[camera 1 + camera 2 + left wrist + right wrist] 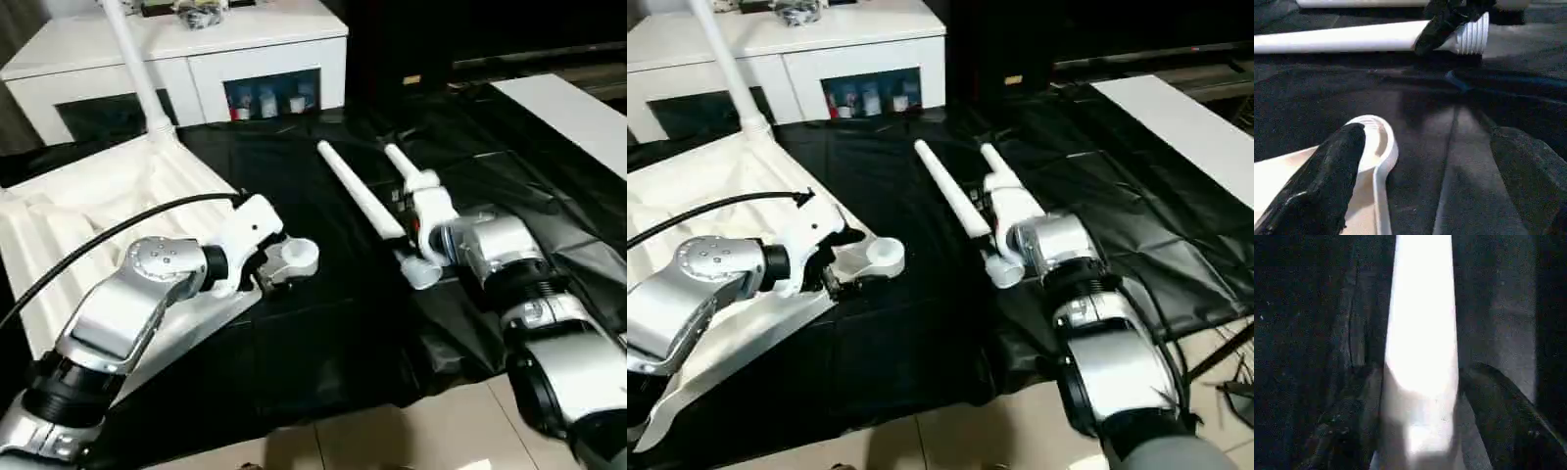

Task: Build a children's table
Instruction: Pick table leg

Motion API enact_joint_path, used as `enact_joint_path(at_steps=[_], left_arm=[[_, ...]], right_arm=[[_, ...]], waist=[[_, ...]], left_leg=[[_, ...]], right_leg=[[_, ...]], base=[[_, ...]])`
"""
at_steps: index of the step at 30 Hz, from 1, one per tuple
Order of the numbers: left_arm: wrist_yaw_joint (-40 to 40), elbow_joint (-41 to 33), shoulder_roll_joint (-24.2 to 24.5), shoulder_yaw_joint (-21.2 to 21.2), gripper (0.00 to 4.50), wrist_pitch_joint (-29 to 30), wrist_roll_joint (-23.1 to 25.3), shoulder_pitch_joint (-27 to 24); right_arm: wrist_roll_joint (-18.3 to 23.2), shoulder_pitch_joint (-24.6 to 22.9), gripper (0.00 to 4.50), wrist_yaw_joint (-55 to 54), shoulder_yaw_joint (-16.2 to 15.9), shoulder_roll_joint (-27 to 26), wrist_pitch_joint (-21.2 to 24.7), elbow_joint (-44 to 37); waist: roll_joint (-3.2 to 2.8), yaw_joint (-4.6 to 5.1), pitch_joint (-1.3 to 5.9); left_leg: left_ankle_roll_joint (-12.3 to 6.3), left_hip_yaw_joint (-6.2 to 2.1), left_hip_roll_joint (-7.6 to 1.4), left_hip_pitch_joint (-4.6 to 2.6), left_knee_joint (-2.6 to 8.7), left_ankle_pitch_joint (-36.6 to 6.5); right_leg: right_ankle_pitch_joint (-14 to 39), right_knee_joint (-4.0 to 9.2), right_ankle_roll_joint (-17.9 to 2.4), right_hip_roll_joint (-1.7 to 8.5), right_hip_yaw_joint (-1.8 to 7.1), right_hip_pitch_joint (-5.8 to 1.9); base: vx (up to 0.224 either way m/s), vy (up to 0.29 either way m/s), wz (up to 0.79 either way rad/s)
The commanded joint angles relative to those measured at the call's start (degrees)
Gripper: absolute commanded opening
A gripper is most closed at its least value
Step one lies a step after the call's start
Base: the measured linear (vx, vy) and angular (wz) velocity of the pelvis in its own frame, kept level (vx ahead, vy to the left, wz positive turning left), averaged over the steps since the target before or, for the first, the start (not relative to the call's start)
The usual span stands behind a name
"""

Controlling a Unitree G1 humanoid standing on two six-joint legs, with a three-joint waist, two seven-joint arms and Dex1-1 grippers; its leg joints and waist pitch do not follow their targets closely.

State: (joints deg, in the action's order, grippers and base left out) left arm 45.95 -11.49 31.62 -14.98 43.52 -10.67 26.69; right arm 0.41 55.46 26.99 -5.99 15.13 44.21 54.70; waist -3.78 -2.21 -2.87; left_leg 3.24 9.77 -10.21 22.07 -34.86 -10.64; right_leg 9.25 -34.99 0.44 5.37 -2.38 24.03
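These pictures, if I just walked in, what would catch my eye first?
Probably the two silver arms over the black table. The right gripper is closed on a white leg lying on the table, with a second leg beside it. The left gripper is at a corner socket of the white tabletop.

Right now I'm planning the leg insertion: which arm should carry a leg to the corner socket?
Right. The right gripper already straddles a loose leg on the black cover, near its ribbed end. The left gripper is at the tabletop's corner socket, better placed to steady it.
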Motion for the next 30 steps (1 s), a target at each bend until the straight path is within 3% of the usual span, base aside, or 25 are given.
enact_joint_path(at_steps=[1,3,5,9,18,20,21,22,23,24,26,28,29,30], left_arm=[[0.0,-1.1,1.3,0.5,4.50,0.6,0.1,-0.7],[0.0,-1.2,1.5,0.6,4.50,0.6,0.0,-0.7],[-0.1,-1.2,1.7,0.9,4.50,0.6,-0.3,-0.7],[-0.2,-0.7,1.6,1.4,4.50,0.2,-0.2,-0.6],[-4.2,2.5,-0.9,4.5,4.50,-1.3,-0.4,0.9],[-8.5,4.7,-5.2,8.5,4.50,-2.0,-1.7,2.2],[-9.0,5.0,-5.8,9.1,4.50,-1.9,-2.1,2.3],[-12.8,7.1,-10.6,13.7,4.50,-1.1,-5.2,3.9],[-15.7,8.9,-14.7,17.8,4.50,0.2,-8.7,5.8],[-16.6,9.5,-16.1,19.2,4.50,0.7,-10.0,6.5],[-17.6,10.5,-17.9,21.0,4.50,1.3,-12.1,7.6],[-19.9,14.2,-21.6,25.3,4.50,3.2,-17.1,11.1],[-20.9,16.6,-23.1,27.4,4.50,3.9,-19.4,13.1],[-20.9,16.6,-23.1,27.4,4.50,3.9,-19.4,13.1]], right_arm=[[-0.1,0.4,2.65,0.7,0.1,0.2,1.7,2.4],[0.0,0.5,2.64,0.9,0.1,0.3,1.8,2.8],[0.2,0.9,2.19,1.2,0.1,0.4,1.8,3.4],[0.6,1.9,1.95,1.6,1.3,0.4,1.2,5.5],[3.7,1.1,1.87,0.0,6.1,0.3,-0.5,5.0],[7.3,-0.7,1.87,1.0,10.2,0.1,-3.7,0.3],[7.7,-0.9,1.87,1.3,10.5,0.1,-4.2,-0.4],[11.1,-3.4,1.87,4.4,13.2,-0.6,-7.8,-6.4],[14.4,-6.5,1.87,9.7,14.3,-1.1,-10.3,-13.4],[15.5,-7.7,1.87,11.9,14.4,-1.2,-11.0,-16.2],[17.5,-9.3,1.87,15.0,14.6,-1.4,-10.8,-19.9],[23.1,-12.5,1.87,21.7,15.2,-1.6,-6.8,-27.4],[25.8,-14.2,1.87,25.0,15.1,-1.5,-4.6,-31.3],[25.8,-14.2,1.87,25.0,15.1,-1.5,-4.6,-31.3]], waist=[[0.70,-0.13,3.75],[0.62,-0.16,3.71],[0.62,-0.14,3.74],[0.40,-0.17,3.85],[0.51,-0.11,4.03],[0.66,-0.18,4.11],[0.74,-0.19,4.24],[0.85,-0.22,4.10],[0.79,-0.59,4.32],[1.00,-0.82,4.41],[1.22,-0.86,4.50],[1.24,-1.33,4.44],[0.94,-1.51,4.34],[1.07,-1.71,4.37]], left_leg=[[1.27,-0.23,-1.45,-0.84,4.21,-14.6],[1.44,-0.26,-1.49,-0.84,4.27,-15.1],[1.77,-0.31,-1.50,-0.86,4.29,-15.2],[1.84,-0.30,-1.50,-0.92,4.19,-15.4],[1.27,-0.22,-1.42,-0.83,4.02,-13.6],[0.94,-0.10,-1.44,-0.85,3.85,-13.0],[0.62,-0.05,-1.39,-0.84,3.80,-12.4],[-0.08,0.09,-1.27,-0.59,3.82,-11.9],[-0.85,0.16,-1.34,-0.81,3.59,-11.4],[-1.49,0.19,-1.34,-0.79,3.50,-10.6],[-3.26,-0.15,-1.36,-0.31,3.60,-8.5],[-4.73,-0.02,-1.37,-0.58,3.34,-8.1],[-5.20,0.10,-1.25,-0.71,3.35,-8.5],[-5.33,-0.07,-1.38,-0.69,3.37,-8.5]], right_leg=[[15.2,3.55,-14.0,1.88,1.25,-2.93],[15.7,3.60,-13.6,1.86,1.27,-2.85],[15.2,3.52,-13.7,1.82,1.24,-2.84],[14.0,3.42,-14.3,1.83,1.27,-2.84],[11.2,3.23,-15.1,1.77,1.16,-3.11],[10.1,3.33,-15.1,1.82,1.27,-3.20],[9.3,3.32,-15.2,1.77,1.25,-3.29],[8.4,3.31,-15.2,1.74,1.27,-3.45],[7.3,3.44,-15.2,1.78,1.31,-3.54],[6.1,3.40,-15.2,1.79,1.32,-3.66],[4.2,2.88,-15.9,1.68,1.04,-3.88],[5.3,3.17,-16.3,1.74,1.09,-3.70],[6.8,3.50,-16.1,1.61,1.07,-3.61],[7.6,3.46,-15.8,1.65,1.03,-3.68]], base=[[0.000,0.000,0.00],[0.000,0.000,0.00],[0.000,0.000,0.00],[0.000,0.000,0.00],[0.000,0.000,0.00],[0.000,0.000,0.00],[0.000,0.000,0.00],[0.000,0.000,0.00],[0.000,0.000,0.00],[0.000,0.000,0.00],[0.000,0.000,0.00],[0.000,0.000,0.00],[0.000,0.000,0.00],[0.000,0.000,0.00]])
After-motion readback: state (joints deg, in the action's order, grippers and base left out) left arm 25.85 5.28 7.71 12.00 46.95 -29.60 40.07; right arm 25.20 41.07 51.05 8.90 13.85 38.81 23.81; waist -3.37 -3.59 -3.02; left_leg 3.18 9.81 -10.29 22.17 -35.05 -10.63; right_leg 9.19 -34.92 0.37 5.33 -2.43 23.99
